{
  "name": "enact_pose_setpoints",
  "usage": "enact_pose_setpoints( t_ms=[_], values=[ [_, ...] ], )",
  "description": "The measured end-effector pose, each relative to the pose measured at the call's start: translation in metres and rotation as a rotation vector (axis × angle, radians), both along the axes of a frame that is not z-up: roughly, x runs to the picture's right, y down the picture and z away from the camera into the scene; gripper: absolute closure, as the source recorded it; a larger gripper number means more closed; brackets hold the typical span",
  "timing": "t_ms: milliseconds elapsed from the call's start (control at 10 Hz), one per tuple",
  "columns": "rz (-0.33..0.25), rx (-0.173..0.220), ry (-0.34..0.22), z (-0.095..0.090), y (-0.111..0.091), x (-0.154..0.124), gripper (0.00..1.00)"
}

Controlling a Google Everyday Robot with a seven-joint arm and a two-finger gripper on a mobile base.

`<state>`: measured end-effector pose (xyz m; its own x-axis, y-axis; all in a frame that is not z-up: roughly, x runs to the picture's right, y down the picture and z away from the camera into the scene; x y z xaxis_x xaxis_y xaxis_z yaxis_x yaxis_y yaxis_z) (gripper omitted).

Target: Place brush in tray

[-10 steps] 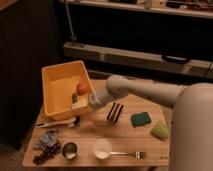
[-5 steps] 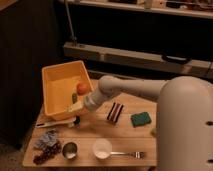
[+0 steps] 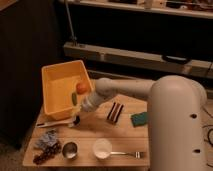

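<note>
Gripper [image 3: 79, 116] sits at the brush [image 3: 57, 122] head, beside the tray [image 3: 59, 90] — whether it's clamped, I can't tell — an end-hold could let it swing loose.

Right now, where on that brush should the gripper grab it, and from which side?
Probably the white handle near the dark head, from straight above: the brush lies flat on the wooden table, handle pointing left. The gripper hangs over that end.
</note>
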<state>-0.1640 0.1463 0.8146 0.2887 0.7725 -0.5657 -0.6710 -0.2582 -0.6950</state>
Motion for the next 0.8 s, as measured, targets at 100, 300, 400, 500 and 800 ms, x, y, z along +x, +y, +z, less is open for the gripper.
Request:
enact_pose_setpoints(
  t_ms=[100,300,400,500,800],
  values=[
    [0.000,-0.003,0.002,0.001,0.002,0.000,0.48],
    [-0.007,-0.008,0.031,0.004,0.009,0.002,0.34],
    [-0.009,-0.008,0.048,0.004,0.012,0.005,0.27],
    [-0.011,-0.001,0.066,0.003,0.011,0.009,0.25],
    [-0.016,0.007,0.096,0.000,0.010,0.015,0.25]
  ],
)
